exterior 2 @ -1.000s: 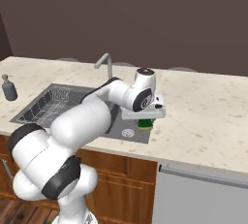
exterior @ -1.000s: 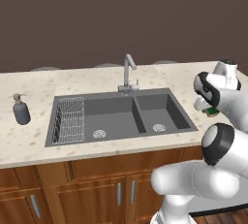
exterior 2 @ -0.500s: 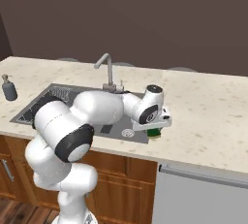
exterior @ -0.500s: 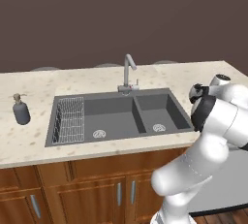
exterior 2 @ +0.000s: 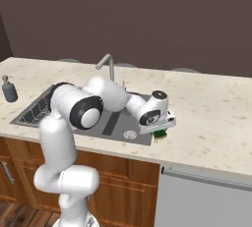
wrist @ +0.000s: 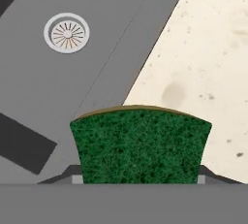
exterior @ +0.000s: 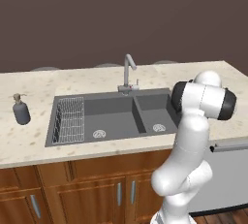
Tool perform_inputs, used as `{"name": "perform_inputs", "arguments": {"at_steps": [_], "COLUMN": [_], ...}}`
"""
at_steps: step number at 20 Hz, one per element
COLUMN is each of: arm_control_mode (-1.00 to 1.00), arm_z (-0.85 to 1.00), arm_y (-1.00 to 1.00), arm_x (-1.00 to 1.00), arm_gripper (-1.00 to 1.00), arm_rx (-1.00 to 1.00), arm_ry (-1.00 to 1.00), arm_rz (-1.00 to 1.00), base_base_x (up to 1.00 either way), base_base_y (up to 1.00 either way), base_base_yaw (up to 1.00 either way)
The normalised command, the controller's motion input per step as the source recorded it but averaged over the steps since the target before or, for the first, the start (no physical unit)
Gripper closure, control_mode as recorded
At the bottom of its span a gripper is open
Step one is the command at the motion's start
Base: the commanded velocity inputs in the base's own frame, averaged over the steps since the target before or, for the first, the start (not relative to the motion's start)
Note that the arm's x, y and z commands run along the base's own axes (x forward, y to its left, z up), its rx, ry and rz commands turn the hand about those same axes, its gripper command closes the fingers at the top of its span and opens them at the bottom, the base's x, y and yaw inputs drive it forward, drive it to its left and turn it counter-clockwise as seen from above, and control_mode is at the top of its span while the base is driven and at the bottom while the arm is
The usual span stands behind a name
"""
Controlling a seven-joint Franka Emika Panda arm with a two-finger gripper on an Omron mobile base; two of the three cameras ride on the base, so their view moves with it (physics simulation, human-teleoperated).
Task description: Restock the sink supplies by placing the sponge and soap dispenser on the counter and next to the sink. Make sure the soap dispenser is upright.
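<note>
My gripper point(exterior 2: 160, 130) is shut on the green sponge point(exterior 2: 159, 134), which hangs low over the right front rim of the dark grey sink point(exterior 2: 115, 123). In the hand view the sponge point(wrist: 140, 145) sits between the jaws, above the line where the sink point(wrist: 72, 82) meets the speckled counter point(wrist: 203, 72). The dark grey-blue soap dispenser point(exterior: 21, 110) stands upright on the counter point(exterior: 29, 145) left of the sink point(exterior: 116, 114), far from the gripper. It also appears at the far left as the soap dispenser point(exterior 2: 8, 89).
A curved metal faucet point(exterior: 128, 70) rises behind the sink, and a wire rack point(exterior: 70, 120) lies in its left basin. A round drain point(wrist: 67, 32) is in the basin below the hand. Wide bare counter point(exterior 2: 216, 118) stretches right of the sink, over a dishwasher front point(exterior 2: 197, 196).
The arm has swung round, its elbow rising in the right base view. The held sponge has drifted a little right and down toward the sink's right front corner. The dispenser has not moved.
</note>
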Motion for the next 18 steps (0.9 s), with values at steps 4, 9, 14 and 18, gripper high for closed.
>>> {"name": "perform_inputs", "arguments": {"at_steps": [4, 9, 14, 18], "arm_control_mode": [-1.0, -1.0, -1.0, -1.0], "arm_z": [-0.09, -0.47, -0.16, 0.11], "arm_y": [-0.44, -0.09, 0.02, 0.0], "arm_x": [0.54, 0.6, 0.39, 0.05], "arm_gripper": [1.0, -1.0, -1.0, -1.0], "arm_rx": [0.0, 0.0, 0.0, 0.0], "arm_ry": [0.0, 0.02, 0.0, 0.0], "arm_rz": [0.12, 0.09, 0.03, 0.0], "base_base_x": [0.0, 0.0, 0.0, 0.0], "base_base_y": [0.0, 0.0, 0.0, 0.0], "base_base_yaw": [0.0, 0.0, 0.0, 0.0]}}
